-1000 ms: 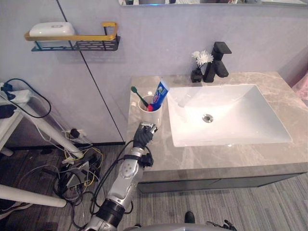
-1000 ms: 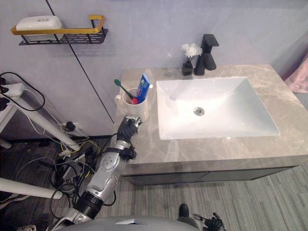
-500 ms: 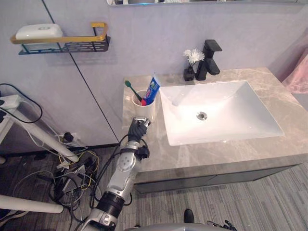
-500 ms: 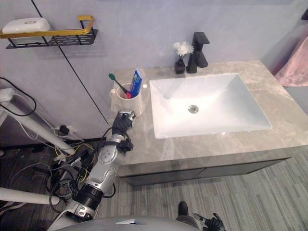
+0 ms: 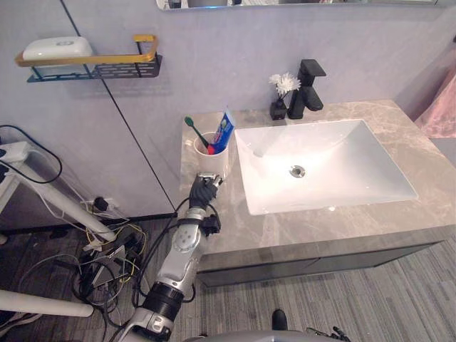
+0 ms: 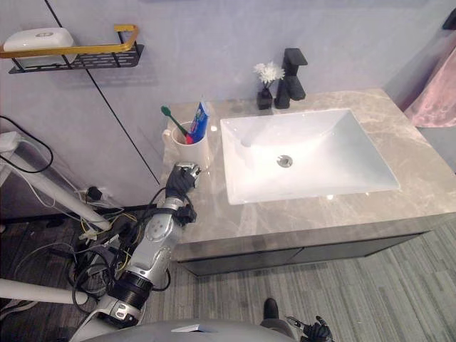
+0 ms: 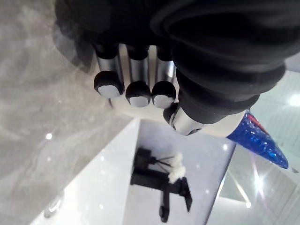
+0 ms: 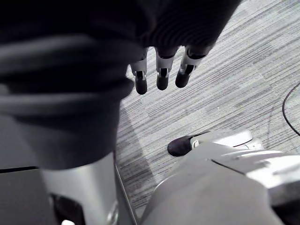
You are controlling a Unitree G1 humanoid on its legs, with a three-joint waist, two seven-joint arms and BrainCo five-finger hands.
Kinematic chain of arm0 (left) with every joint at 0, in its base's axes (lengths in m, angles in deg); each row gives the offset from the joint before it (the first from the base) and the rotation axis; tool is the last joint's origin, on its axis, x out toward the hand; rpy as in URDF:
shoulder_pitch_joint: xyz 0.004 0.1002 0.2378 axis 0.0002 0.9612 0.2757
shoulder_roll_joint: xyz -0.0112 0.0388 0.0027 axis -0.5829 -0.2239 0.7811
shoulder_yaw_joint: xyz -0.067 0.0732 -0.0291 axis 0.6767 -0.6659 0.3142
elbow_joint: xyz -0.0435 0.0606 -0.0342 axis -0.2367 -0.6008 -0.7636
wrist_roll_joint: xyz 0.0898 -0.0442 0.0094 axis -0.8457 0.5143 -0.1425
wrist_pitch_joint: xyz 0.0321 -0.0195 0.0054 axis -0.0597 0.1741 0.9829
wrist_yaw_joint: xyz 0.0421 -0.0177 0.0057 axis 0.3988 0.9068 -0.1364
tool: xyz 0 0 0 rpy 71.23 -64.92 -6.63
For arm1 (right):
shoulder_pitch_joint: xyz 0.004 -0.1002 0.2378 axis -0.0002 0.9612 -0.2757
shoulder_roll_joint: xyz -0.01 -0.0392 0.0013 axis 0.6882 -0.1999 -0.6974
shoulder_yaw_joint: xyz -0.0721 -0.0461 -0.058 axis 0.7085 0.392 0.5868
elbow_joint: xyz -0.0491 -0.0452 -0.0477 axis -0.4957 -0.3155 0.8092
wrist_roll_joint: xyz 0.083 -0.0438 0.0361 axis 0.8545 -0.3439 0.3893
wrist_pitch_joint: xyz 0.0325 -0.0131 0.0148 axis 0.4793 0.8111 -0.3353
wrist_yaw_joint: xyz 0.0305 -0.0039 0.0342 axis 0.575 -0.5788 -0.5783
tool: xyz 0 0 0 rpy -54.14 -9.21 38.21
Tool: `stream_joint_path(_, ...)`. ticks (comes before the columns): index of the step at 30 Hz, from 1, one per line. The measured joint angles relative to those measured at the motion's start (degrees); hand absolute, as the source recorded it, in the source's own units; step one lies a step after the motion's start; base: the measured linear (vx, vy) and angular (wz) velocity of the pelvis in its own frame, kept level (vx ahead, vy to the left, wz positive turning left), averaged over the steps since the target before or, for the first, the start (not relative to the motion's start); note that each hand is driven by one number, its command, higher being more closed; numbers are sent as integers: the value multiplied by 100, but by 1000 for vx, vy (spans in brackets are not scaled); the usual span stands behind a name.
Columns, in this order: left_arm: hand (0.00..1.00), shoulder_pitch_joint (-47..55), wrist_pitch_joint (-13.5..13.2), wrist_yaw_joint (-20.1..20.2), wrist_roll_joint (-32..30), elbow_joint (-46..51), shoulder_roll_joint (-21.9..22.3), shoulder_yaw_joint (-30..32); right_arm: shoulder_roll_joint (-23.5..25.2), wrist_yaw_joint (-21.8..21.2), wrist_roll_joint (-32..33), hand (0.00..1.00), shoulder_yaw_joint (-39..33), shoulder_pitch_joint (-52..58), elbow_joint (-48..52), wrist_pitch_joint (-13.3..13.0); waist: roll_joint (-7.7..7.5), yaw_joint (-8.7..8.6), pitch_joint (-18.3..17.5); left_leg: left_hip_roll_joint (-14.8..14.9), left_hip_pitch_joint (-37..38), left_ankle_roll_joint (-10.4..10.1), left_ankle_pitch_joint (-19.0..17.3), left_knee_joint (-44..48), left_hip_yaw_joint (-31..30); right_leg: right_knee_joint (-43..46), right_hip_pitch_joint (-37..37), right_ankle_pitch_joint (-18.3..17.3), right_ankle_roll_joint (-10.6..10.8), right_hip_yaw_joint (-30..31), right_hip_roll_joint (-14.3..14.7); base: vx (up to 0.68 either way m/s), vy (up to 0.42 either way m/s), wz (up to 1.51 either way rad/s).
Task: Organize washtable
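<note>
Silver left hand (image 5: 205, 191), fingers curled on nothing, reaches over the counter (image 5: 299, 229) just before the cup (image 5: 214, 163).

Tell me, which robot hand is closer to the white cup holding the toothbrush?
Left. The left robot hand is over the countertop just in front of the cup; the right robot hand hangs over the floor, away from it.

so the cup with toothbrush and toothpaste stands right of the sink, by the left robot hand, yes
No: the left eye view shows the cup left of the sink. It does hold the toothbrush and toothpaste, by the left robot hand.
</note>
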Motion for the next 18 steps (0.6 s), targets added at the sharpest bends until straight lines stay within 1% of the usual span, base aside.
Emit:
stream_joint_path(2, 100, 213, 5, 97, 75, 319, -1, -27, -2, -2, 0, 0, 7, 5, -1, -1, 1, 6, 1, 0, -1, 0, 0, 6, -8, 9, 7, 0, 0, -9, -2, 0, 0, 0)
stream_joint_path(6, 100, 677, 1, 268, 106, 1027, -13, -97, -8, -6, 3, 0, 37, 64, -8, -3, 14, 74, 7, -1, -5, 5, -4, 57, -85, 12, 76, -1, 0, -91, -18, -14, -3, 9)
stream_joint_path(9, 100, 928, -4, 356, 122, 1387, -34, -100, -15, -12, 7, 0, 42, 104, -10, -3, 23, 143, 7, -3, -28, 12, -15, 111, -118, 9, 94, -1, 0, -114, -29, -30, -4, 6)
stream_joint_path(12, 100, 1201, -24, 415, 221, 1748, -61, -100, -33, -46, 40, 0, 61, 119, -13, -6, 40, 154, -3, -3, -43, 13, -15, 126, -142, 6, 98, -1, 0, -133, -34, -21, -3, 3)
stream_joint_path(18, 100, 1545, -50, 598, 445, 2337, -130, -164, -111, -111, 202, 0, 148, 141, -30, -5, 142, 170, -70, -4, -47, 13, -15, 126, -155, 17, 100, -1, 0, -149, -35, 0, 0, 0)
